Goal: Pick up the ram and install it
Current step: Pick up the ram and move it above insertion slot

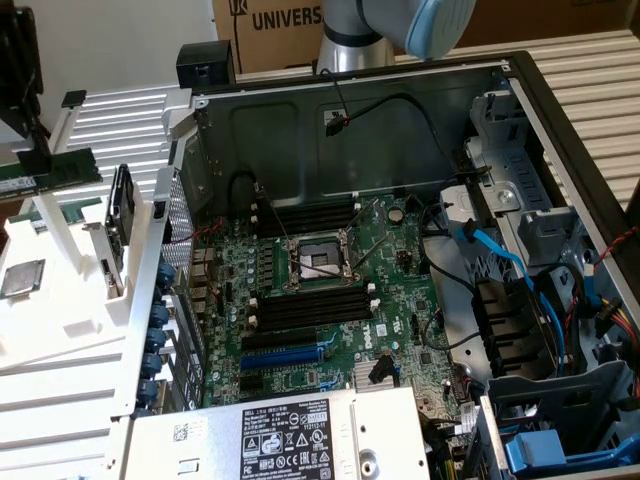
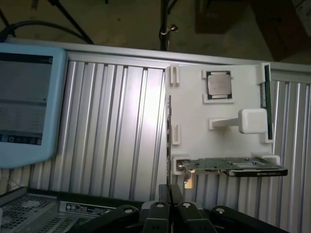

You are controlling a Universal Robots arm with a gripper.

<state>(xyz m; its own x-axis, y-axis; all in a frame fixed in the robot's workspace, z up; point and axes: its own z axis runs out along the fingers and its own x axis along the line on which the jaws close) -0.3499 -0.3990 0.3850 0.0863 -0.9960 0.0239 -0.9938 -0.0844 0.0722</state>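
The ram (image 1: 62,169) is a long dark-green stick held level at the exterior view's far left, above a white parts holder (image 1: 60,330). My gripper (image 1: 32,156) comes down from above and is shut on it near its middle. In the wrist view the ram (image 2: 169,141) is a thin edge-on line running out from between my fingers (image 2: 170,195). The open computer case holds the motherboard (image 1: 390,290), with long black slots (image 1: 310,305) on either side of the processor socket (image 1: 315,262). The case lies well to the exterior view's right of the ram.
On the white holder (image 2: 194,116) rest a square silver processor chip (image 2: 218,83), a graphics card (image 2: 233,167) and another green stick on edge (image 2: 266,97). A pale-blue tablet (image 2: 26,107) lies on the ribbed metal table. Cables and drive bays (image 1: 540,300) crowd the case's right side.
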